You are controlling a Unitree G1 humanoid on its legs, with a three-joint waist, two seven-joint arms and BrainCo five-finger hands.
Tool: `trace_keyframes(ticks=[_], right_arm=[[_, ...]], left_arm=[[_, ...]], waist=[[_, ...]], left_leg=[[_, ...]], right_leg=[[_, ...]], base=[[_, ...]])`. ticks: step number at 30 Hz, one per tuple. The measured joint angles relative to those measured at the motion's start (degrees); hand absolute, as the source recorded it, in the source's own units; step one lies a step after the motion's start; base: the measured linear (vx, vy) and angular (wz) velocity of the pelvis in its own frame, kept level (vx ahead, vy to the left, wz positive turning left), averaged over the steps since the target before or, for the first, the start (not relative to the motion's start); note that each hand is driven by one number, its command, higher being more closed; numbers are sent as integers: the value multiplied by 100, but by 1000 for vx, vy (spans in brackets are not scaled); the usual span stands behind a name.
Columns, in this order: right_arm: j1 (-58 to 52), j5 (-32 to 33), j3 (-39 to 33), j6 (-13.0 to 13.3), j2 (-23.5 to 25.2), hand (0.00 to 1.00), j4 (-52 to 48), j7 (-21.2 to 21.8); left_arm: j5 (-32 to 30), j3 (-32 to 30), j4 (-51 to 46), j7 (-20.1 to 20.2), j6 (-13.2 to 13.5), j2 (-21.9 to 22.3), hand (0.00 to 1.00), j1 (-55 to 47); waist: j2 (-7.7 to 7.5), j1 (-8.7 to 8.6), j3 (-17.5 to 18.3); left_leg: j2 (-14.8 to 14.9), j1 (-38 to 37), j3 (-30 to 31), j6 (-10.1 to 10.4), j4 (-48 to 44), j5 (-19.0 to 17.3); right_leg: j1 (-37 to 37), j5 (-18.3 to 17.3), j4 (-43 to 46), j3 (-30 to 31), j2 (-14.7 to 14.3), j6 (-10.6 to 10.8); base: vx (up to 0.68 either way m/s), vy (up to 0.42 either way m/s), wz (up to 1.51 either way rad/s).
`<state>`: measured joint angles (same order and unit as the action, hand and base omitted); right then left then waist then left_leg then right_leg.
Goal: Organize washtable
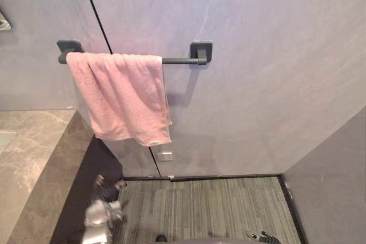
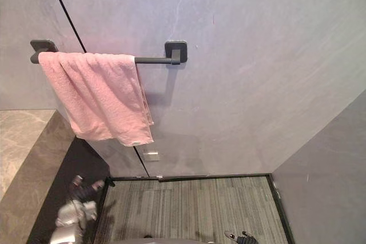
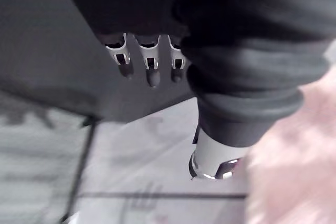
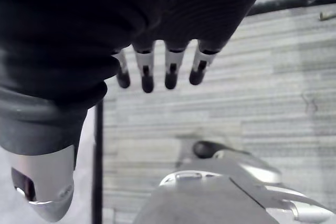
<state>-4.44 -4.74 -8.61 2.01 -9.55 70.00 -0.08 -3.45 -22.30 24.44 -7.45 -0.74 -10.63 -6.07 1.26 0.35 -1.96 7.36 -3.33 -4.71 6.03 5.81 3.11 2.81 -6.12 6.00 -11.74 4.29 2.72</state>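
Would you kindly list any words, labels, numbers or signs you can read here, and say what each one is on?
No text here can be read.
On the pink towel, a small pale tag at the lower hem: too small to read.
On the wall plate below the towel: no legible marking.

I can read no words, numbers or signs anywhere before me. The pink terry-cloth towel [image 1: 120, 98] carries a small white tag [image 1: 153, 143] at its lower hem, but whatever is printed on it is too small for me to make out. Just below the towel, a small white rectangular plate [image 1: 164, 156] sits on the smooth grey wall [image 1: 257, 84]; I cannot tell whether it bears any marking.
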Motion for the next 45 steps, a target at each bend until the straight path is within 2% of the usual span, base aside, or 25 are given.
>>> trace_keyframes(ticks=[4,9,17,21,31,45], right_arm=[[-142,-118,-67,-9,26,0,-14,9],[-107,-269,-102,-19,25,0,-132,31],[-92,-265,37,-62,76,0,-186,42],[-67,-265,76,-64,77,0,-210,153],[-63,-265,86,-63,76,0,-224,156],[-52,-340,118,-58,72,0,-235,155]], left_arm=[[-4,-113,-1193,-286,0,-198,0,-2],[-5,-47,-1957,-318,5,-403,0,40],[0,309,-2080,-383,30,-632,0,236],[11,471,-2212,-373,136,-814,0,291],[1,476,-2212,-381,140,-1349,0,712],[-5,346,-2218,-549,191,-1487,0,776]], waist=[[167,-32,62],[123,-104,50],[19,-122,65],[8,-161,61],[-99,-267,-2],[-110,-260,0]], left_leg=[[-66,68,23,-9,1,6],[-59,83,79,-9,2,7],[-59,115,75,-9,3,7],[-59,135,60,-8,3,6],[-50,117,-9,-8,3,6],[-47,139,-25,-7,3,4]], right_leg=[[-34,-19,-25,-12,52,31],[1,-20,-63,-81,39,30],[-8,-17,-110,-81,36,28],[-19,-16,-124,-83,34,28],[-19,6,-140,-50,26,12],[-10,40,-224,-36,13,14]], base=[[15,8,5],[14,-6,6],[0,0,0],[0,0,0],[-6,0,-2],[0,0,0]])
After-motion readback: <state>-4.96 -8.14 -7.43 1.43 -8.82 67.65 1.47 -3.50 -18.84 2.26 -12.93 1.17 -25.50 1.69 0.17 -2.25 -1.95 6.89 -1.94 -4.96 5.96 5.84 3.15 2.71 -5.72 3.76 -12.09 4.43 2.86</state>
